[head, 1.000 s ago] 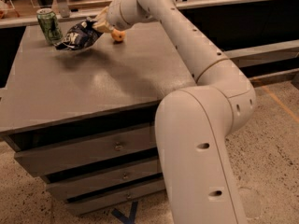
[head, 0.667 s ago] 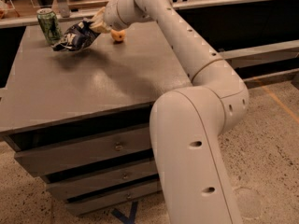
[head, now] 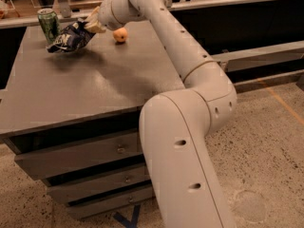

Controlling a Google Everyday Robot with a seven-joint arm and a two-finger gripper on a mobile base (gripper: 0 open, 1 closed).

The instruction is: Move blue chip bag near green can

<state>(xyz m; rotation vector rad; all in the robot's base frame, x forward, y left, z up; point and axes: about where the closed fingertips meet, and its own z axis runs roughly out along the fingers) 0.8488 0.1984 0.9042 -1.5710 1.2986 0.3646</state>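
Observation:
The green can [head: 48,24] stands upright at the far left corner of the grey table [head: 85,87]. The blue chip bag [head: 67,38], crumpled navy foil with white lettering, hangs just right of the can, held slightly above the tabletop. My gripper [head: 90,26] is at the bag's right end and is shut on it. The bag's left tip lies close to the can's base.
A small orange fruit [head: 120,34] sits on the table right of the gripper. The table has drawers [head: 76,158] at the front. A ledge with rails [head: 199,1] runs behind the table. My arm [head: 180,56] reaches across the table's right side.
The gripper with the bag has shifted slightly left toward the can. The can and fruit have not moved.

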